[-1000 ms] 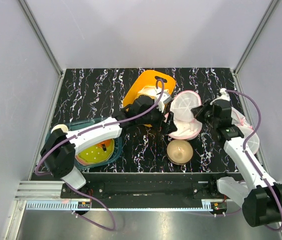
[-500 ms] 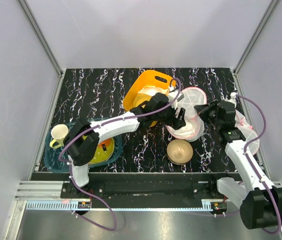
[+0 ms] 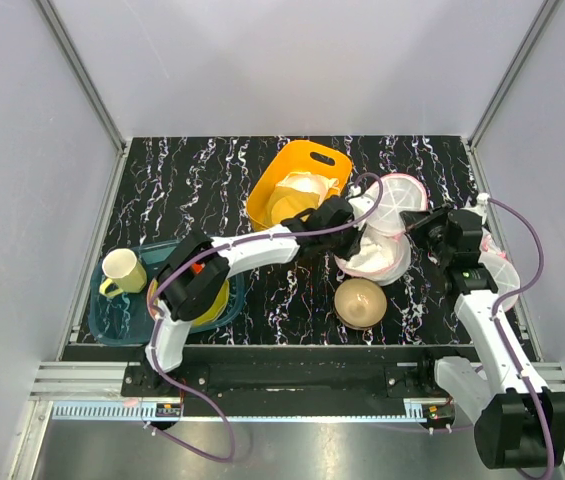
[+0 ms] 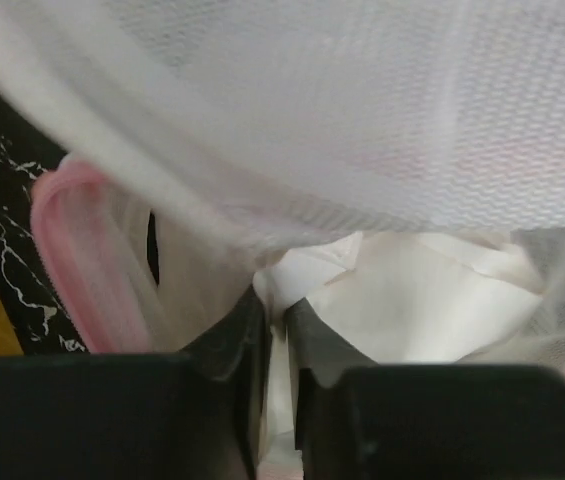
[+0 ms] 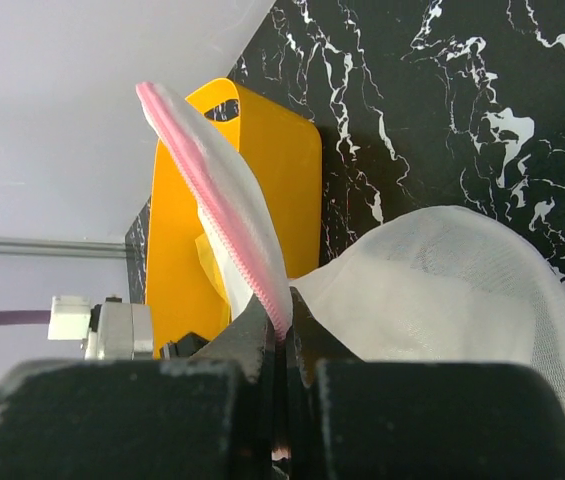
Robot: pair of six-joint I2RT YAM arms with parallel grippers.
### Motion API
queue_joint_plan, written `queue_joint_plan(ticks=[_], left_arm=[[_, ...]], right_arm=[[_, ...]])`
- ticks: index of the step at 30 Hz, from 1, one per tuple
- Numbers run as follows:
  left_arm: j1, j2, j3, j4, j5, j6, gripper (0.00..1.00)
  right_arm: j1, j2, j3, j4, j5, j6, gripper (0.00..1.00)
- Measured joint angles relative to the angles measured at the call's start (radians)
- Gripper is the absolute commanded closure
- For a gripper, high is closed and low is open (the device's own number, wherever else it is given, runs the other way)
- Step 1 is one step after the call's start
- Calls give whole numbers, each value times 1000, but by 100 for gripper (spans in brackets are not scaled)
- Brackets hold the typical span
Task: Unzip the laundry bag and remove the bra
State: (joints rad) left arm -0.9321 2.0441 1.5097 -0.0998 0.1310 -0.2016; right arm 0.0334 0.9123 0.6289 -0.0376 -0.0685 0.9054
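The laundry bag (image 3: 372, 258) lies on the black marbled table (image 3: 182, 190), just beyond the tan bowl (image 3: 359, 302) and beside the orange basket (image 3: 297, 175). It is already unzipped: the round flap lid (image 3: 399, 200) stands raised, away from the bag mouth. The bra is the white cloth that shows in the opening.

My right gripper (image 5: 279, 330) is clenched on the pink zip trim (image 5: 227, 190) of the lid, holding it up. A second ago the lid hung closer to the basket; it now sits further to the right, which widens the mouth.

My left gripper (image 4: 277, 310) was spread wide over the left edge of the laundry bag one second ago. It has since reached into the bag mouth, under the mesh, and its jaws have drawn almost together on a fold of the white cloth (image 4: 412, 300).

Meaning for the task: unzipping is complete and extraction has begun, and the item pinched is the pale bra. Judgement: lift the bra out; it needs no further reach
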Motion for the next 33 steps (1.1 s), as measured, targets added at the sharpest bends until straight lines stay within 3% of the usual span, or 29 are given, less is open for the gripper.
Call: queue_joint_plan(ticks=[1, 5, 13, 20, 33], left_arm=[[0, -2, -2, -6, -1, 0, 100], [0, -43, -2, -39, 13, -6, 100], [-5, -278, 0, -73, 169, -66, 100], [24, -381, 5, 6, 316, -145, 100], [84, -396, 277, -45, 251, -126, 100]], right_arm=[[-4, -4, 0, -2, 0, 1, 100], [-11, -23, -2, -21, 32, 9, 100], [-16, -18, -21, -39, 124, 23, 100], [-16, -8, -43, -43, 139, 27, 100], [-17, -10, -63, -34, 136, 46, 100]])
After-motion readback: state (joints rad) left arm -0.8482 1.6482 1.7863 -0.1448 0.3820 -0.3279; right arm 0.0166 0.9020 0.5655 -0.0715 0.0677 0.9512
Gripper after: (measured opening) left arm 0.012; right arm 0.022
